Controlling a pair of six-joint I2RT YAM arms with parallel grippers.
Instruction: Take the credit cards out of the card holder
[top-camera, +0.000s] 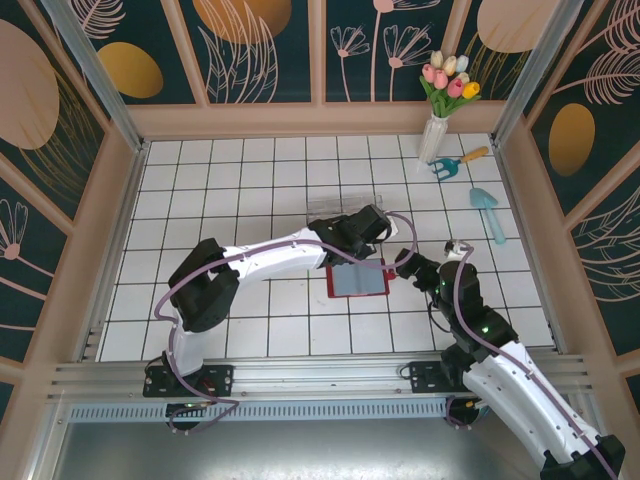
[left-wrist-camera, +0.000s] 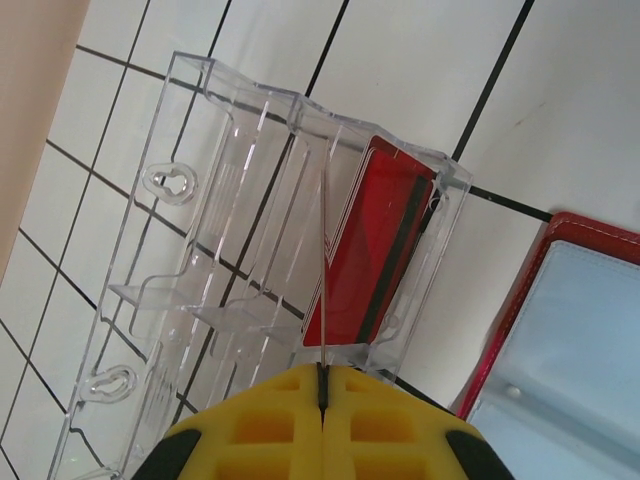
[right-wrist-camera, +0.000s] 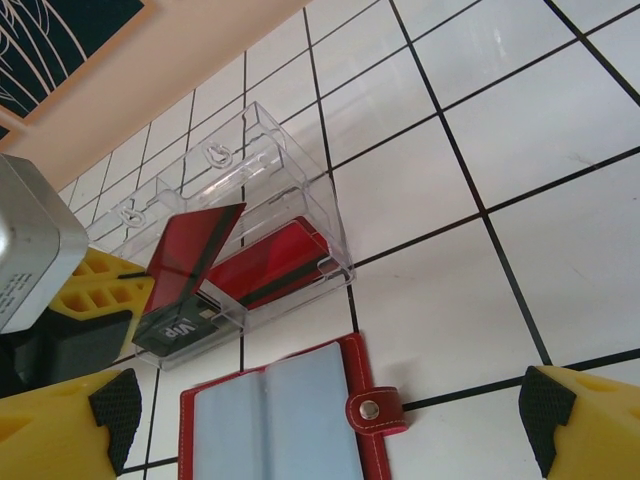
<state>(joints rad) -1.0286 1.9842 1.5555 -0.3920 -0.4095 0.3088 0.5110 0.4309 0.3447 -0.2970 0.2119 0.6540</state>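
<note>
Right wrist view showed the right gripper (right-wrist-camera: 328, 415) with its yellow fingers spread wide and nothing between them, well above the table beside the card holder (right-wrist-camera: 265, 430). The red holder lay open and flat on the white tiled table (right-wrist-camera: 470, 100), its grey-blue inside facing up and its snap tab (right-wrist-camera: 375, 410) at the right. Just beyond it sat a clear plastic box (right-wrist-camera: 285, 165). The left gripper (left-wrist-camera: 323, 385) was pinched tight on a red credit card (right-wrist-camera: 190, 255), which was tilted over the box's near end. A second red card (right-wrist-camera: 265, 265) with a black stripe lay inside the box.
</note>
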